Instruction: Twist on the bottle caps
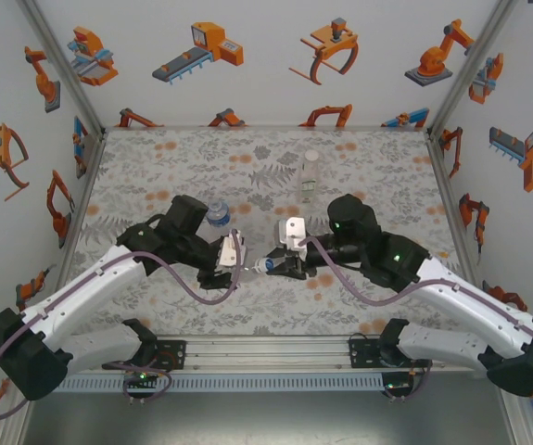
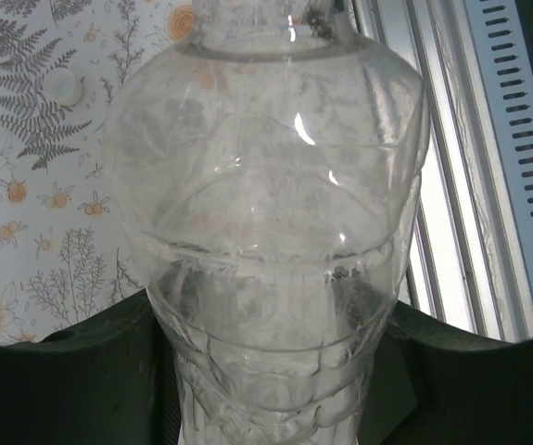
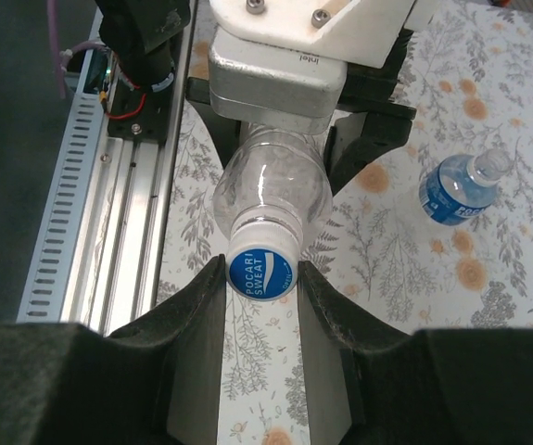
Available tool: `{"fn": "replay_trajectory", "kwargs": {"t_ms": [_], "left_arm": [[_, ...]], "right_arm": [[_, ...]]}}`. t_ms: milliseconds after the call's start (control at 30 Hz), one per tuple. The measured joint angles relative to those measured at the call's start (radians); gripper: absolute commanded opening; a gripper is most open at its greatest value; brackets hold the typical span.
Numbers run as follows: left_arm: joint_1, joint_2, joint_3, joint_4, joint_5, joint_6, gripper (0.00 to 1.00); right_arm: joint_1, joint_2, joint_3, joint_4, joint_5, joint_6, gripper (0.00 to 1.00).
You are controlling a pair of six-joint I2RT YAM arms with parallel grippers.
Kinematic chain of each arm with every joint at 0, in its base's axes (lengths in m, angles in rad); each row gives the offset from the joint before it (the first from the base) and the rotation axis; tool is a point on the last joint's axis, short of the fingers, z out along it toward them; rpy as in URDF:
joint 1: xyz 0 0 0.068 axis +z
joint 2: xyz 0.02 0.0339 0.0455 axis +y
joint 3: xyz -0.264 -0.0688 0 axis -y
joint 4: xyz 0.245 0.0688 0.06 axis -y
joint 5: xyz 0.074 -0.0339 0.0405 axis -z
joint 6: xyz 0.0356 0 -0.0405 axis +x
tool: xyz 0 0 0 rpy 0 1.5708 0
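The left claw [image 2: 266, 389] is clamping the plain bottle [image 2: 266, 232] by its body, holding it sideways over the near middle of the counter [image 1: 155, 176]. The right claw [image 3: 260, 283] is pinching the bottle cap [image 3: 261, 273] sitting on its neck. The blue-labelled bottle [image 3: 456, 190] is standing just beyond the left arm. A third bottle [image 1: 310, 174] is standing farther back. A loose white cap [image 2: 65, 86] is resting on the counter.
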Motion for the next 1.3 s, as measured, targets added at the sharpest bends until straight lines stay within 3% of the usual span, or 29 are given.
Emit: {"fn": "replay_trajectory", "kwargs": {"t_ms": [233, 433, 600, 767, 867, 1033, 1133, 1300], "left_arm": [[0.006, 0.001, 0.0, -0.021, -0.038, -0.001, 0.0], [0.008, 0.001, 0.0, -0.045, -0.075, -0.001, 0.0], [0.016, 0.001, 0.0, -0.045, -0.099, -0.012, 0.0], [0.019, 0.002, 0.0, -0.046, -0.113, -0.025, 0.0], [0.019, 0.002, 0.0, -0.05, -0.122, -0.026, 0.0], [0.007, 0.001, 0.0, -0.024, -0.092, -0.026, 0.0], [0.002, 0.001, 0.0, -0.01, -0.068, -0.026, 0.0], [-0.002, -0.005, 0.0, 0.019, -0.027, -0.026, 0.01]], "right_arm": [[0.005, 0.031, 0.008, 0.002, 0.066, 0.182, 0.1], [0.017, -0.036, -0.158, 0.213, 0.192, 0.592, 0.09], [0.021, -0.037, -0.19, 0.255, 0.315, 0.994, 0.21], [0.02, -0.003, -0.137, 0.135, 0.393, 1.362, 0.27], [0.02, 0.013, -0.126, 0.105, 0.406, 1.503, 0.34], [0.022, 0.039, -0.122, 0.104, 0.422, 1.602, 0.5], [0.023, 0.051, -0.114, 0.101, 0.442, 1.57, 0.59], [0.002, 0.052, -0.061, 0.04, 0.507, 1.469, 0.6]]}}
